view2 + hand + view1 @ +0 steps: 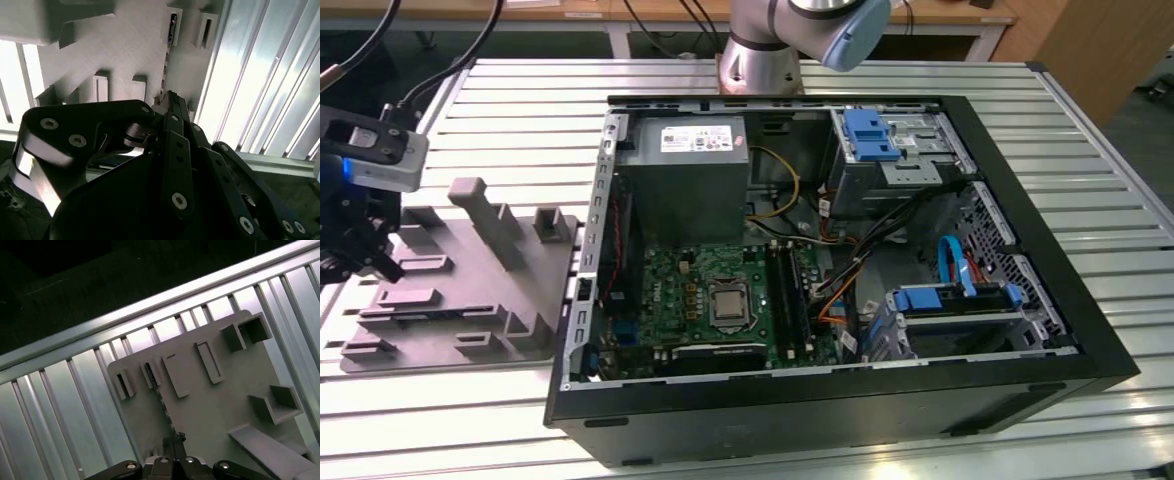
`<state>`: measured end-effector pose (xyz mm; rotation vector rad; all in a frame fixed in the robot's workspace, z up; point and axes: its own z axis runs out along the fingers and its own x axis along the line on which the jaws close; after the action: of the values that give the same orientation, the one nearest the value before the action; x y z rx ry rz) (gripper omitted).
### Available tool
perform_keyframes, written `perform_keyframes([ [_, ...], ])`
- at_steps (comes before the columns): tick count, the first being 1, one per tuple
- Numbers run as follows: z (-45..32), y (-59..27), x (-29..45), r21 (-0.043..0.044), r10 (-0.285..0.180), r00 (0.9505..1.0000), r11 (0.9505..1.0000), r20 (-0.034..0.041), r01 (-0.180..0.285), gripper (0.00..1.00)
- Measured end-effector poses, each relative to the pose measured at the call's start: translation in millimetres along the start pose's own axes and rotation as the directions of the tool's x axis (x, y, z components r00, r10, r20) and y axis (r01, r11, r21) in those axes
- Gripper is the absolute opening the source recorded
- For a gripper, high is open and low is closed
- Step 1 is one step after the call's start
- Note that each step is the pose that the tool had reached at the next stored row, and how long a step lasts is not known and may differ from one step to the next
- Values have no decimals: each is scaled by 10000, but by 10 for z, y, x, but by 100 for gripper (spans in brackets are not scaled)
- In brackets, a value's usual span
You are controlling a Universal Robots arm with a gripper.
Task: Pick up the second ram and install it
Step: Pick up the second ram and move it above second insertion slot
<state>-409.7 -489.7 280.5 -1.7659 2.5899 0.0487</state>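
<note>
Exterior view: pincer (364, 258) at tray (454, 292) edge

"What does the arm (761, 50) look like from here?"

"Brushed silver tube, with a rounded pale blue cap (851, 28) on the joint. Black cables (486, 36) run to a grey box (376, 152) at the wrist."

"And the gripper (170, 100)?"

"Matte black links, flat and angular, dotted with round silver screws (179, 201) in both wrist views."

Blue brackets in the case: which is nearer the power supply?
The blue bracket on the metal drive cage, alongside the power supply; the other blue bracket sits farther off, in the case's opposite corner.
</note>
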Motion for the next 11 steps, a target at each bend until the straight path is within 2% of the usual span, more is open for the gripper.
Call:
perform_keyframes([
  [3,11,0,0,-13,-538,9985,9985,-13,538,10],
  [6,19,0,1,-26,-1087,9941,9941,-25,1087,10],
  [9,26,0,1,-40,-1622,9868,9868,-35,1622,10],
  [11,30,0,1,-50,-1989,9800,9800,-42,1988,10],
])
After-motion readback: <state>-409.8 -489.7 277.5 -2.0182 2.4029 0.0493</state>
